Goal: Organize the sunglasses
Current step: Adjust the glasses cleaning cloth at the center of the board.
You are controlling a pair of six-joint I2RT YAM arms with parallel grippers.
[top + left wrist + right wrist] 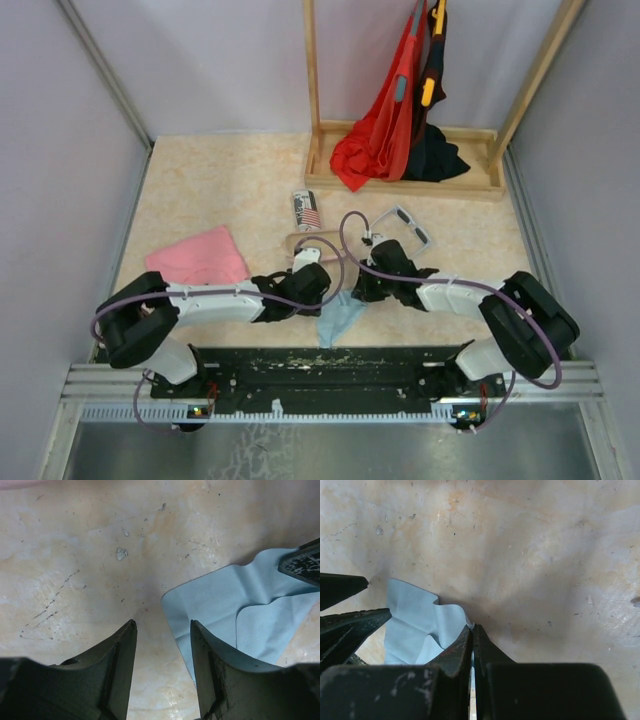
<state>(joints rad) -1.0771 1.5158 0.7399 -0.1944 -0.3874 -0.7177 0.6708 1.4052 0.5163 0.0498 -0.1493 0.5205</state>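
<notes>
My left gripper (162,630) stands half open, empty, beside the light-blue cloth (340,318) whose corner my closed right gripper (472,630) seems to pinch, while white-framed sunglasses (408,226) and a tan case wait on the tabletop (220,190) beyond.

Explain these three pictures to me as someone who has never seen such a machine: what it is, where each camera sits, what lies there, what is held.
Two robot arms are bolted at a table's near edge. The overhead view shows both; the other two pictures come from cameras on each wrist. On the table lie white-framed sunglasses, a tan case, a flag-printed case, a pink cloth and a light-blue cloth. The left end effector is open beside the blue cloth. The right end effector is shut on that cloth's edge.
</notes>
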